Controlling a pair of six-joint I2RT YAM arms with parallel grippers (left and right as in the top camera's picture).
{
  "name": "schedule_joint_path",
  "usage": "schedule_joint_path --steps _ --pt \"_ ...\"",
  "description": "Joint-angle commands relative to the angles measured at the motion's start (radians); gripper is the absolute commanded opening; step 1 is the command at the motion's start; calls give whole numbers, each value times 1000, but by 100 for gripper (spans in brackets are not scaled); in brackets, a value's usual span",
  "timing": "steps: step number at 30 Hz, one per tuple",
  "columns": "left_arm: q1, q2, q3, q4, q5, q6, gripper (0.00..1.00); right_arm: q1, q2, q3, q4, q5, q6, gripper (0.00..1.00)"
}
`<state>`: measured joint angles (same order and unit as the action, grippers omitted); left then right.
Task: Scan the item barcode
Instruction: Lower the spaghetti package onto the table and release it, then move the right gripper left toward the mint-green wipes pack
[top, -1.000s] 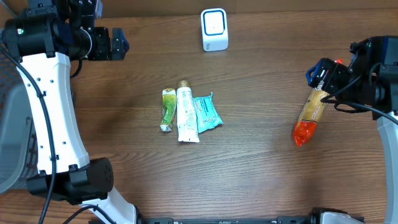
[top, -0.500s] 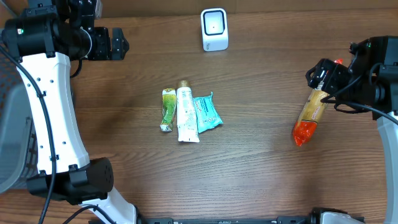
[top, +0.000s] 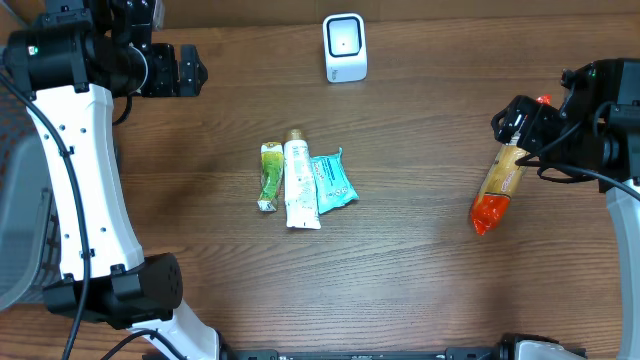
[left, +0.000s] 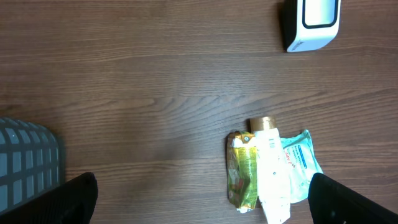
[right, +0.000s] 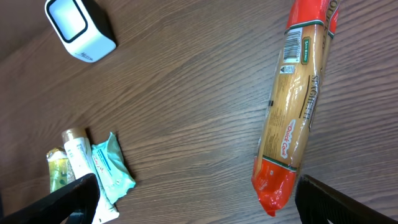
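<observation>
Wooden table (top: 420, 290), pasta packet (top: 502, 178), tubes (top: 300, 185): same as before.

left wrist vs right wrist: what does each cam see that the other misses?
Left wrist only: a grey gridded bin at the lower left edge.
Right wrist only: the spaghetti pack, with what looks like a barcode label facing up.
Both: the white scanner, and the green tube, white tube and teal packet lying side by side on the wooden table.
</observation>
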<state>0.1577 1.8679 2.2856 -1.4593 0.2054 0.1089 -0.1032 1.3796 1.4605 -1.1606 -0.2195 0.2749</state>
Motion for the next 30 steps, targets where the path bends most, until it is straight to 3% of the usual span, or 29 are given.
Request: schedule_joint_path --steps 1,30 --pt "-1 -10 6 0 1 19 100 1 -6 21 10 9 -27 100" --pt "-1 -9 6 0 1 19 100 4 69 18 26 -81 -14 100"
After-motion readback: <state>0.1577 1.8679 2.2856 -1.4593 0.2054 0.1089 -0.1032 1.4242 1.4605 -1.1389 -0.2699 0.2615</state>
